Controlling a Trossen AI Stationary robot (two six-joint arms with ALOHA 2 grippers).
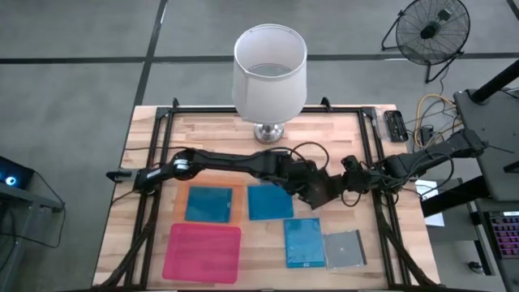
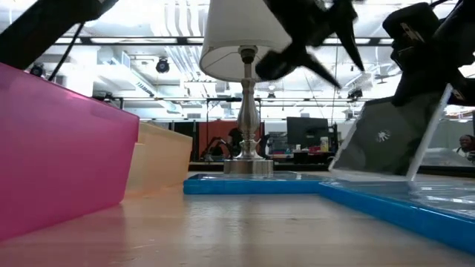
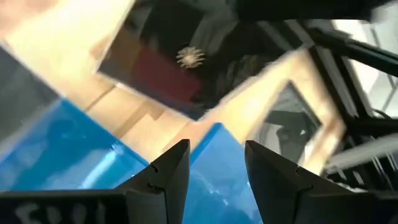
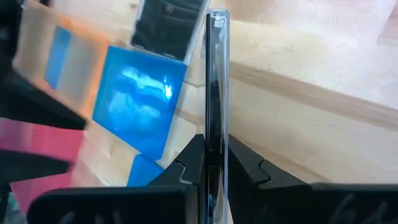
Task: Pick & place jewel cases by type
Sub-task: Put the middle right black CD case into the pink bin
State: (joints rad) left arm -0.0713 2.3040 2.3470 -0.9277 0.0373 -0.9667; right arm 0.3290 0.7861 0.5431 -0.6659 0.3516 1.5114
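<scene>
From above, a wooden counter point(image 1: 211, 138) carries a white-shaded lamp point(image 1: 269, 69) at its far edge, and both dark arms reach toward the middle. The left arm stretches low across the counter from the left, its left claw point(image 1: 312, 193) meeting the right claw point(image 1: 347, 180), which comes in from the right. A dark grey jewel case point(image 1: 321, 191) sits between the two claws. One blue jewel case point(image 1: 208, 204) lies in the orange bin point(image 1: 180, 203), a second blue jewel case point(image 1: 269, 202) lies just beside it on bare wood, and a third blue jewel case point(image 1: 304, 242) lies nearer the front, touching a silvery jewel case point(image 1: 345, 249). A pink bin stands at front left. From counter height, the grey case point(image 2: 386, 141) stands tilted on edge at right, under dark arm parts. In the left wrist view, the left claw's fingers point(image 3: 171, 171) stand apart with nothing between them, above a blue case point(image 3: 74, 149), the dark case point(image 3: 158, 62) beyond. In the right wrist view, the right claw point(image 4: 214, 163) is clamped on the case's thin edge point(image 4: 216, 81), holding it upright.
</scene>
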